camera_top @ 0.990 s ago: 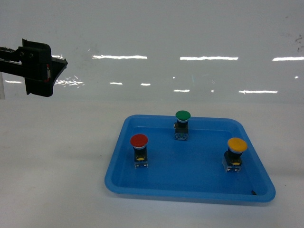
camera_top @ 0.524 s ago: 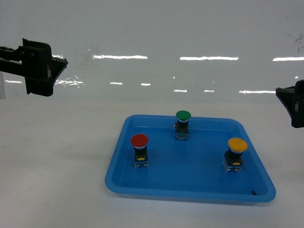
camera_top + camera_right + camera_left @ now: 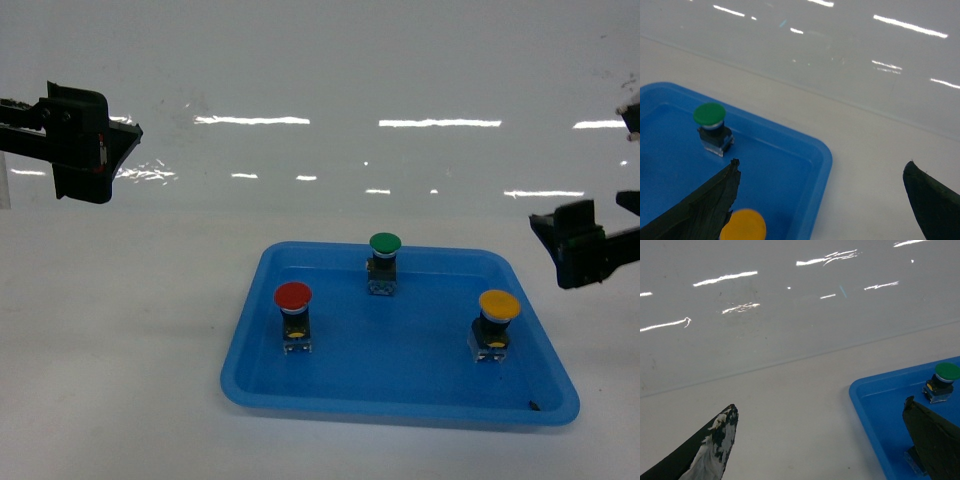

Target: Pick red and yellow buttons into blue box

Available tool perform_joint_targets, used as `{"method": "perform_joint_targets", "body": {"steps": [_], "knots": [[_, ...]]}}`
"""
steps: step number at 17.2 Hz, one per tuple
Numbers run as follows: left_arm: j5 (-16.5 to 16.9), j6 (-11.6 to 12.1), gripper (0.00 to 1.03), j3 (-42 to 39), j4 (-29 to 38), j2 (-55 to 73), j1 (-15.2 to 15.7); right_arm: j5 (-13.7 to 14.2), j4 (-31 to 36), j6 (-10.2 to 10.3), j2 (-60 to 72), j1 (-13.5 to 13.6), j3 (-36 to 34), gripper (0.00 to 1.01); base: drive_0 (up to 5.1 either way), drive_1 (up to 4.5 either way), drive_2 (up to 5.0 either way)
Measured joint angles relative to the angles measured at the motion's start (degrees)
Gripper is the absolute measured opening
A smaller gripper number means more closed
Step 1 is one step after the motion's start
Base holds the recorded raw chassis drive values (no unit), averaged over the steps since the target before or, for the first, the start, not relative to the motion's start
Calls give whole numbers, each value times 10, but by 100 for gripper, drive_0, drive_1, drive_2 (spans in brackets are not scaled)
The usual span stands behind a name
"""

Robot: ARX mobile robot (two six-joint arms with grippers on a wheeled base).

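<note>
White table (image 3: 120, 330): blue box (image 3: 400, 405) holds red button (image 3: 293, 316), yellow button (image 3: 495, 322), green button (image 3: 384, 261). Both pincers spread, empty.

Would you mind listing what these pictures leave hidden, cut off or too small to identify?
- Red button: mostly hidden behind a finger in the left wrist view; seen whole only from the head camera.
- Yellow button: right wrist view cuts it off at the bottom edge, a dark jaw overlapping it.
- Right gripper: partly cut off by the head view's right edge.
- Dark speck in the blue tray: too small to identify.
</note>
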Motion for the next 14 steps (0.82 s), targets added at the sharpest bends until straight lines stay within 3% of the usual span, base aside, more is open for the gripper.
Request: {"method": "perform_joint_targets", "body": {"steps": [8, 12, 14], "knots": [[0, 0, 98, 0, 0, 0, 0, -27, -56, -19, 89, 13, 112, 98, 0, 0, 0], [0, 0, 98, 0, 0, 0, 0, -86, -81, -7, 105, 30, 123, 98, 0, 0, 0], [0, 0, 98, 0, 0, 0, 0, -100, -83, -3, 105, 40, 120, 98, 0, 0, 0]]}}
